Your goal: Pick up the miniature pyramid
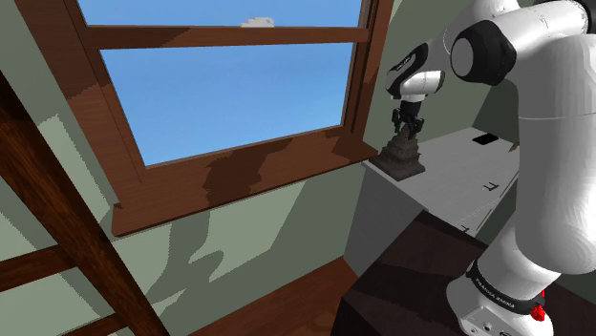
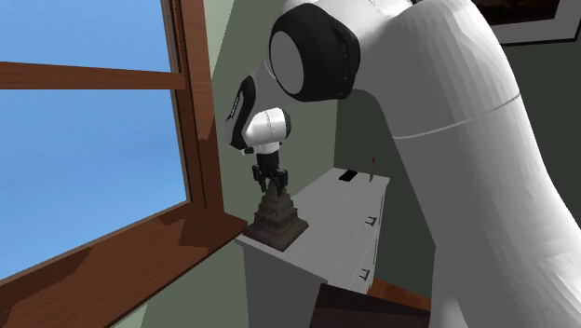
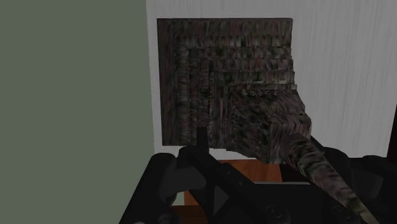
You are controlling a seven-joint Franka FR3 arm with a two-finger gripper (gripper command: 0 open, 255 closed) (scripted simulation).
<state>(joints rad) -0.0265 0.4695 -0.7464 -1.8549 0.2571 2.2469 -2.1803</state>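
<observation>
The miniature pyramid (image 1: 402,157) is a dark, stepped, mottled model with a thin spire. It stands on the corner of a white dresser (image 1: 458,177) next to the window sill. My black gripper (image 1: 409,132) points straight down at the pyramid's peak, with its tips level with the spire. In the second exterior view the gripper (image 2: 271,184) hangs just over the pyramid (image 2: 277,222), the spire rising between its lower ends. From the wrist camera the pyramid (image 3: 216,89) is seen from above, its square base flat on the white top and its spire running up close past the hand.
A brown wooden window frame (image 1: 239,172) with a deep sill runs along the green wall to the shoulder view's left of the dresser. A small black flat object (image 1: 485,139) lies farther back on the dresser top. The dresser (image 2: 349,233) has drawer handles on its front.
</observation>
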